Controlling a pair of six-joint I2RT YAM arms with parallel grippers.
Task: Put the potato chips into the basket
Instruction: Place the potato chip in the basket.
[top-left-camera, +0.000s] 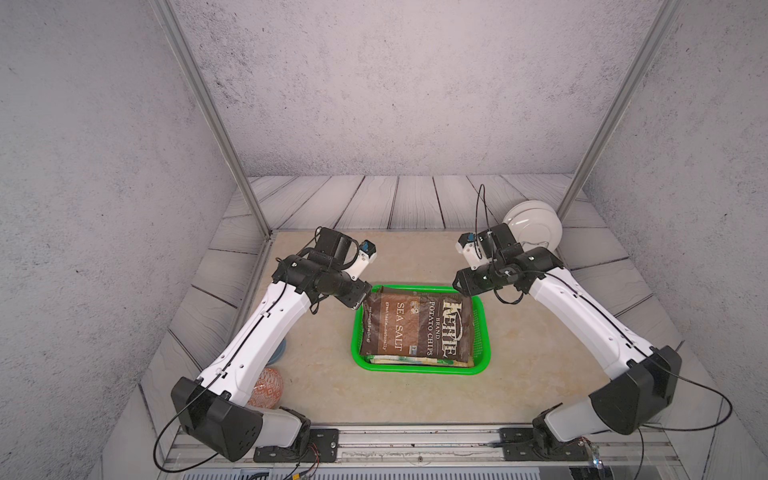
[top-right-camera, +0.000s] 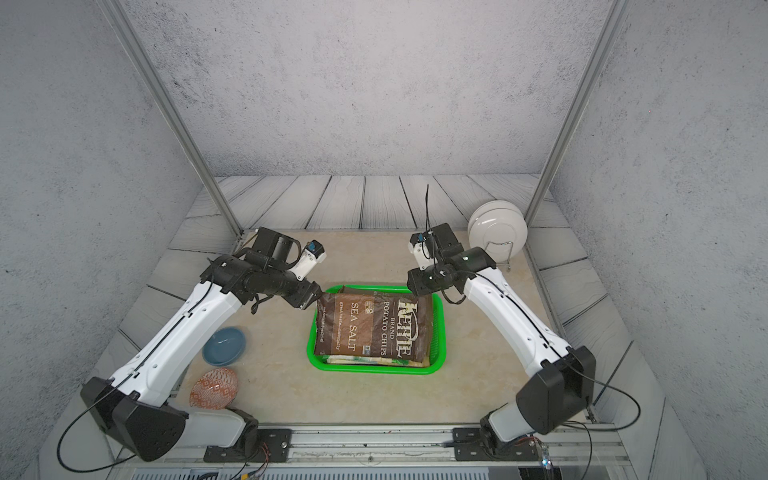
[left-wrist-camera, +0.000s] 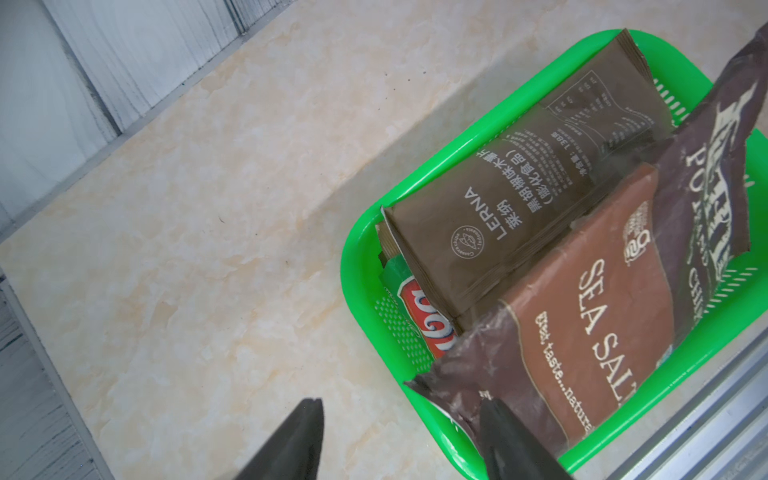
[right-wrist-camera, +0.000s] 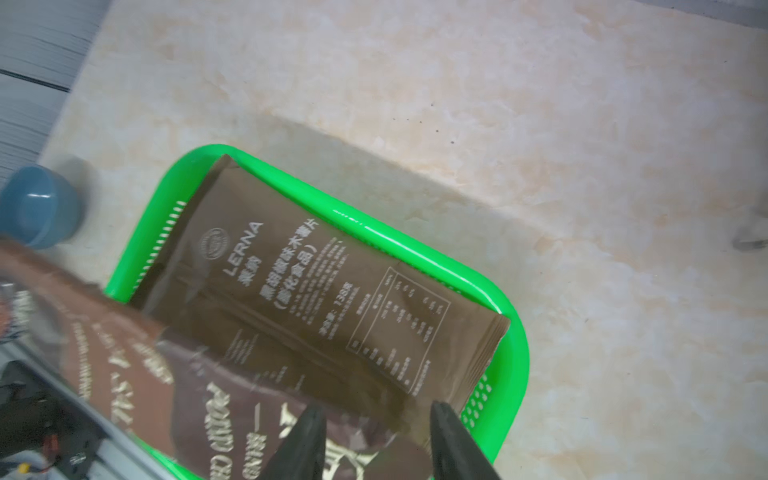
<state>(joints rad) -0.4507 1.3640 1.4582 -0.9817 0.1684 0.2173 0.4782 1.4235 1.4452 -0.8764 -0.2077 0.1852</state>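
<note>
Potato chips (top-right-camera: 374, 328) all in basket (top-left-camera: 419, 369), far as seen. Brown Kettle bag (top-left-camera: 417, 328) on top of stack, olive Lerna bag (left-wrist-camera: 519, 208) and red bag (left-wrist-camera: 424, 320) beneath. No bag visible loose on worktop (top-left-camera: 316, 395) in both top views. Left gripper (left-wrist-camera: 399, 405): jaws spread at Kettle bag corner, pinching nothing. Right gripper (right-wrist-camera: 376, 409): jaws spread over opposite end, also empty. Judgement: loading looks done; only arm retreat left.

Glossy green plastic basket (top-left-camera: 419, 369), crinkly matt brown chip bag (top-left-camera: 415, 328), smooth marble-look tabletop (top-left-camera: 324, 386), glazed white plates (top-left-camera: 536, 226).
</note>
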